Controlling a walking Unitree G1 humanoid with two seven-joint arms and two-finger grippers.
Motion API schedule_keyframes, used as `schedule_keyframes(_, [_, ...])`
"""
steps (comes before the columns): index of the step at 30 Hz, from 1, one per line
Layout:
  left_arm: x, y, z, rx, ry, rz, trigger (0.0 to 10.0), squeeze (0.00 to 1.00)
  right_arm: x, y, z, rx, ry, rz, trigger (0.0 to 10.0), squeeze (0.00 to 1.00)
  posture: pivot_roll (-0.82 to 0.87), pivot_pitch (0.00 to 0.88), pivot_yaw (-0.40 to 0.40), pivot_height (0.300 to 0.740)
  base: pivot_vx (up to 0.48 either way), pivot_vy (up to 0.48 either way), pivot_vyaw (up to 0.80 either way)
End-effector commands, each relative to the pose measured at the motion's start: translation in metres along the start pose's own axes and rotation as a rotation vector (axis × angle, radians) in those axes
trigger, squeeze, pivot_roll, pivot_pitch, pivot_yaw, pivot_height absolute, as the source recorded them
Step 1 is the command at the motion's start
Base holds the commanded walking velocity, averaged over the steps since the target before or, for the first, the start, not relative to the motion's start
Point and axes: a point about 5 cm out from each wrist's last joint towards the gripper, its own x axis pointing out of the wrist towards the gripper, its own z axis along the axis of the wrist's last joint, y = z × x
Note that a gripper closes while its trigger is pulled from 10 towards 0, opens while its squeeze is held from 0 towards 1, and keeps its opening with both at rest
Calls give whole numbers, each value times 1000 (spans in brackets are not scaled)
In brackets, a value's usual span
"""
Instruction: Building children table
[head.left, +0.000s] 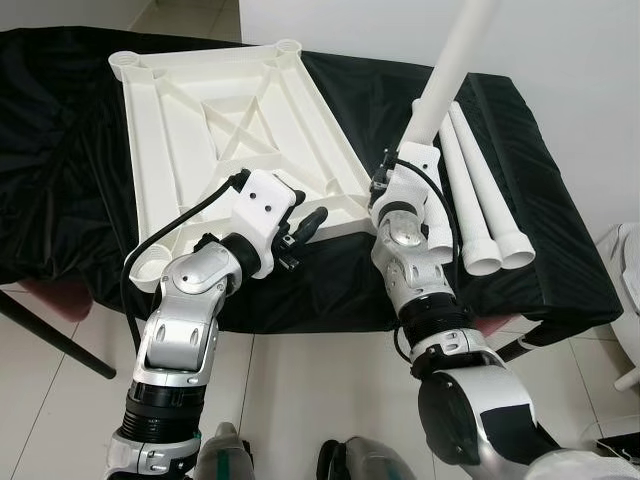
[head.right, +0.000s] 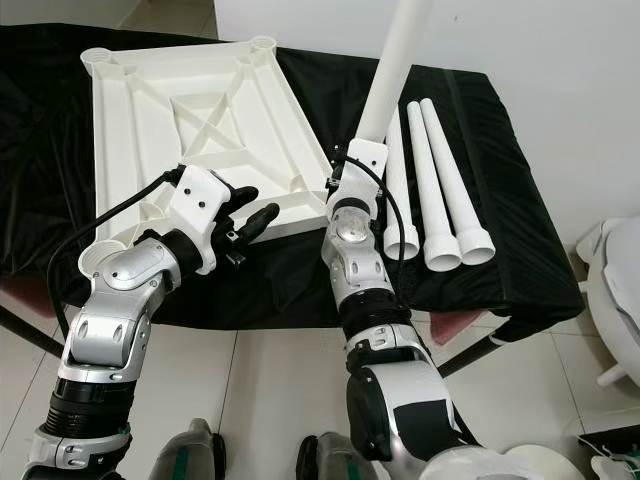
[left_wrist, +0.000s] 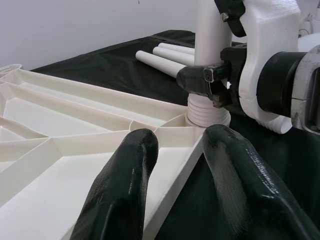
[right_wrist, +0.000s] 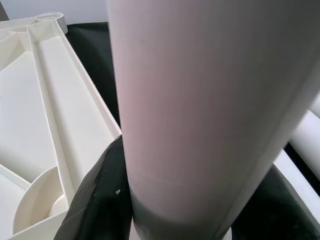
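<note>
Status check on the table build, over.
Right gripper shut on upright leg, its threaded end at tabletop corner socket. Left gripper open, straddling tabletop edge. Three spare legs lie alongside, clear.

The upright leg (head.left: 448, 75) is cut off by the top edge of both eye views; its upper end cannot be seen. The right gripper (left_wrist: 207, 82) hides the leg's lower shaft. The tabletop (head.left: 230, 120) near right corner is covered by the right arm. The right wrist view is blurred by closeness.
</note>
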Motion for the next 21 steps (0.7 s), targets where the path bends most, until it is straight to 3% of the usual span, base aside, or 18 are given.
schedule_keyframes(1, [-2, 6, 2, 18, -4, 149, 10000, 0, 0, -9, -19, 2, 105, -39, 10000, 0, 76, 40, -74, 740, 0, 0, 0])
schedule_keyframes(14, [-3, 6, 1, 20, -4, 157, 10000, 0, -2, -7, -23, -5, 121, -43, 10000, 0, 83, 32, -81, 740, 0, 0, 0])
schedule_keyframes(21, [-3, 7, 2, 23, -4, 159, 10000, 0, -1, -17, -21, 26, 110, -157, 10000, 0, 83, 34, -76, 740, 0, 0, 0])
